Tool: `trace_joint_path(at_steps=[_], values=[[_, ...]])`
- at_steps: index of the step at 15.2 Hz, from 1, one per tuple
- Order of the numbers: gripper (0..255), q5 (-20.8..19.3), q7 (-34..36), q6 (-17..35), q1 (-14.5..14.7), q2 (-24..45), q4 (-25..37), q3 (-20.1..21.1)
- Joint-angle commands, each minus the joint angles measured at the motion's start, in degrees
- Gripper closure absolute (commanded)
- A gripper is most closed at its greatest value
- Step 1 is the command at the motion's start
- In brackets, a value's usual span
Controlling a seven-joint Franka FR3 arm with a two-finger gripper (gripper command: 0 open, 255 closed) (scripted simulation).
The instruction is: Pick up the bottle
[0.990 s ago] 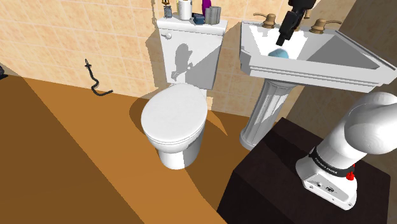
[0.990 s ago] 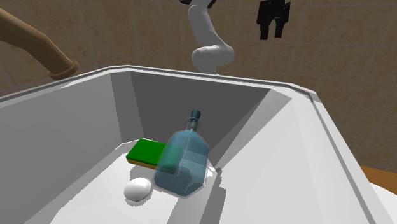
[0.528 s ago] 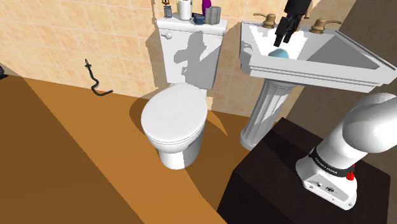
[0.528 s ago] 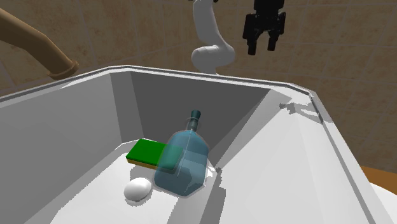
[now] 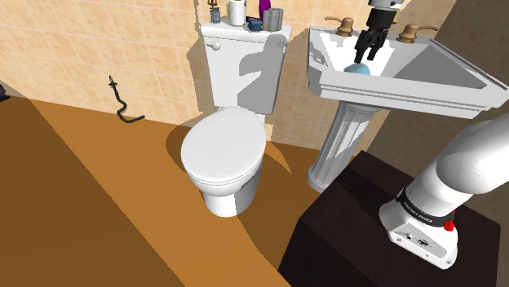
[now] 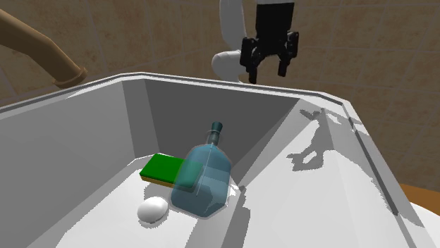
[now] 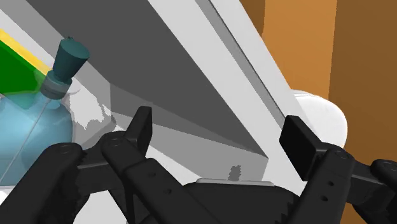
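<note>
- In the shoulder view I see the toilet (image 5: pixel 223 155) to the left of the pedestal sink (image 5: pixel 408 81), and my stand (image 5: pixel 359 236) at the lower right.
- In the second exterior view a green sponge (image 6: pixel 161 168) lies flat on the basin floor, with a white rounded lump (image 6: pixel 153 209) near it.
- The bottle (image 6: pixel 203 176) is pale blue and see-through with a dark teal cap. It rests in the basin just right of the sponge, its neck pointing toward the far wall.
- My end effector (image 6: pixel 268 72) hangs above the sink's far rim, up and right of the bottle. Its fingers are spread wide with nothing between them.
- In the wrist view the bottle (image 7: pixel 32 127) sits outside the fingers (image 7: pixel 143 121), clear of them.
</note>
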Motion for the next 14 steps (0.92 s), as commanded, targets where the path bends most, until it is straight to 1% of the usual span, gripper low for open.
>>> trace_joint_path(at_steps=[1, 5, 9, 13, 14], values=[[0, 0.7, -1.0, 1.1, -0.7, 3.6, 1.6, -1.8], [0, 2.6, -3.6, 1.9, -2.5, 10.7, 5.7, -5.4], [0, 5.4, -6.6, 2.2, -4.8, 18.3, 10.3, -8.6], [0, 8.8, -9.5, 1.9, -7.9, 26.3, 15.7, -11.0], [0, 8.9, -9.6, 1.8, -8.1, 26.6, 15.9, -11.0]])
